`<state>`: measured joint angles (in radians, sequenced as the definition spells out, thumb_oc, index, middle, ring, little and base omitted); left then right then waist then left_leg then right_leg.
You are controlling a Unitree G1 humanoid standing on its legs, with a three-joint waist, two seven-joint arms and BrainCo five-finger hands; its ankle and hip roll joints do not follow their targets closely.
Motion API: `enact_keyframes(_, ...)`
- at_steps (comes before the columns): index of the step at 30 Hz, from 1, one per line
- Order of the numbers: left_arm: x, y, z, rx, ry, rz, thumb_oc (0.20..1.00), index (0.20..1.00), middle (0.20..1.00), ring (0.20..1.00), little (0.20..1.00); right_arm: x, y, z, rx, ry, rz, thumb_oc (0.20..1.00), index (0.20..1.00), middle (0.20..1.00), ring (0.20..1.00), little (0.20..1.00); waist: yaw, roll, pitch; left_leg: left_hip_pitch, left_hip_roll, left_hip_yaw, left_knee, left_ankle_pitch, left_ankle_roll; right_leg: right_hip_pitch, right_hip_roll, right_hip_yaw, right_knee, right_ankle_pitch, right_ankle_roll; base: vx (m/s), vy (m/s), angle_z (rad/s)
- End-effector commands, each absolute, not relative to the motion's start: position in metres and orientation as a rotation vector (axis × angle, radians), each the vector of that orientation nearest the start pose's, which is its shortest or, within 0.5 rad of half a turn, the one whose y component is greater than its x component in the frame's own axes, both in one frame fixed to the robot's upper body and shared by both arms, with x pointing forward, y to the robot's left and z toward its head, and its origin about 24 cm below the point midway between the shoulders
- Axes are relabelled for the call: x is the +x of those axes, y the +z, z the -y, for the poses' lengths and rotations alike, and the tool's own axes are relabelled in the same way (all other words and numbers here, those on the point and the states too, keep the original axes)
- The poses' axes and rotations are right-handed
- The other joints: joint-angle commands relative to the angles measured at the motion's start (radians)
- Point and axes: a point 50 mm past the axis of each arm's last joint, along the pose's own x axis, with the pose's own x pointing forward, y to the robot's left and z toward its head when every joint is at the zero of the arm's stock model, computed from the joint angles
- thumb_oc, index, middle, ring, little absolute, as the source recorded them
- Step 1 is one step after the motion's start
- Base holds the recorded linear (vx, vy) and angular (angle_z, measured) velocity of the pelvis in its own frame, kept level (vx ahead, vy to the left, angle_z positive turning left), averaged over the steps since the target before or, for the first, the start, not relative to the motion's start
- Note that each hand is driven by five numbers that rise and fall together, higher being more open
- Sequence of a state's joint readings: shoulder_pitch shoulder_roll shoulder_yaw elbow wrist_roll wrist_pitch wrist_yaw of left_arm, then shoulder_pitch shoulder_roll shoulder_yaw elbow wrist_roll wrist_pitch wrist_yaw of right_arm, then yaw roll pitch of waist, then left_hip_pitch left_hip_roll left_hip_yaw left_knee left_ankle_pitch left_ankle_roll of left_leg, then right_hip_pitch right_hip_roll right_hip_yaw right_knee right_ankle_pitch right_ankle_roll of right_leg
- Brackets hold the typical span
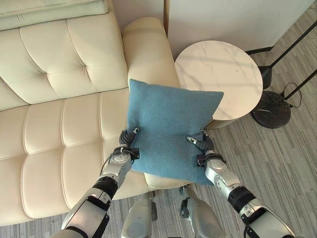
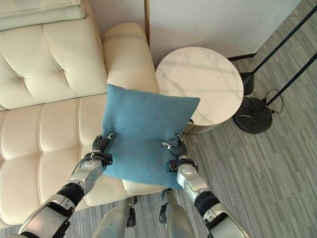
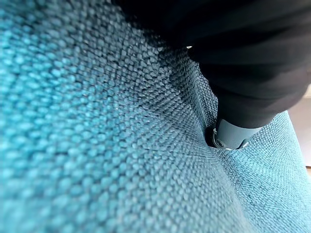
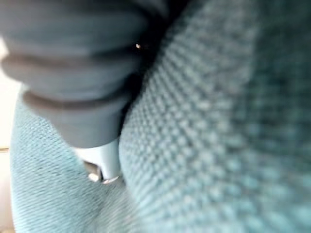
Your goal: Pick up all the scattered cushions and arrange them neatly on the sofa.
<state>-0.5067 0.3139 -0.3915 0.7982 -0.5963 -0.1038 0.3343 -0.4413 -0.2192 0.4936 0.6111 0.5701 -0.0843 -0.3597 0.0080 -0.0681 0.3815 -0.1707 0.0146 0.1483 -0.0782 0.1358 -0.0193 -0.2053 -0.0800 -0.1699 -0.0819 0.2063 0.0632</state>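
Blue cushion (image 1: 171, 131) held flat between left hand (image 1: 128, 144) and right hand (image 1: 203, 147), fingers clamped on side edges; sofa (image 1: 59, 124) seat lies leftward.

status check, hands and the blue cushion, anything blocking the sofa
Left hand and right hand both clamped on blue cushion. Cushion held up over sofa armrest end. Round side table close beside; seat ahead open.
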Motion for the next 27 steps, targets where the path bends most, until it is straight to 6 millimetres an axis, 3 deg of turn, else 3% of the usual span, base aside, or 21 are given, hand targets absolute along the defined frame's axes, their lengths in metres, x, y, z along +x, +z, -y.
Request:
enact_keyframes(1,0.337,0.022,-0.075,-0.156,-0.135,-0.255,0.2,0.2,0.2,0.2,0.2,0.316,0.048,0.029,0.144,0.311,-0.135,0.2,0.2,0.2,0.2,0.2,0.003,-0.011,-0.003,-0.008,0.026,-0.019,0.045,-0.079,-0.024,0.037,-0.119,0.027,0.07,-0.136,0.096,0.0,0.0,0.0)
enact_keyframes(9,0.336,0.023,-0.079,-0.16,-0.117,-0.243,0.2,0.2,0.2,0.2,0.2,0.314,0.047,0.03,0.153,0.309,-0.139,0.2,0.2,0.2,0.2,0.2,0.004,-0.017,-0.017,0.0,0.025,-0.019,0.041,-0.083,-0.022,0.041,-0.117,0.029,0.068,-0.136,0.097,0.0,0.0,0.0)
enact_keyframes(13,0.335,0.038,-0.084,-0.188,-0.111,-0.163,0.2,0.2,0.2,0.2,0.2,0.312,0.063,0.031,0.167,0.331,-0.065,0.2,0.2,0.2,0.2,0.2,0.009,-0.024,-0.028,0.006,0.025,-0.021,0.04,-0.086,-0.019,0.048,-0.117,0.03,0.067,-0.137,0.098,0.0,0.0,0.0)
enact_keyframes(22,0.305,0.033,-0.109,-0.187,-0.103,-0.128,0.2,0.2,0.2,0.2,0.2,0.294,0.071,0.042,0.159,0.377,-0.01,0.2,0.2,0.2,0.2,0.2,0.03,-0.042,-0.113,0.08,0.015,-0.03,0.011,-0.103,-0.001,0.105,-0.116,0.023,0.074,-0.144,0.11,0.01,0.016,0.04)
enact_keyframes(27,0.298,0.028,-0.112,-0.174,-0.106,-0.144,0.2,0.2,0.2,0.2,0.2,0.288,0.067,0.043,0.165,0.389,-0.021,0.2,0.2,0.2,0.2,0.2,0.038,-0.035,-0.117,0.086,0.019,-0.041,0.009,-0.094,0.005,0.106,-0.104,0.048,0.153,-0.174,0.113,-0.04,-0.004,0.03)
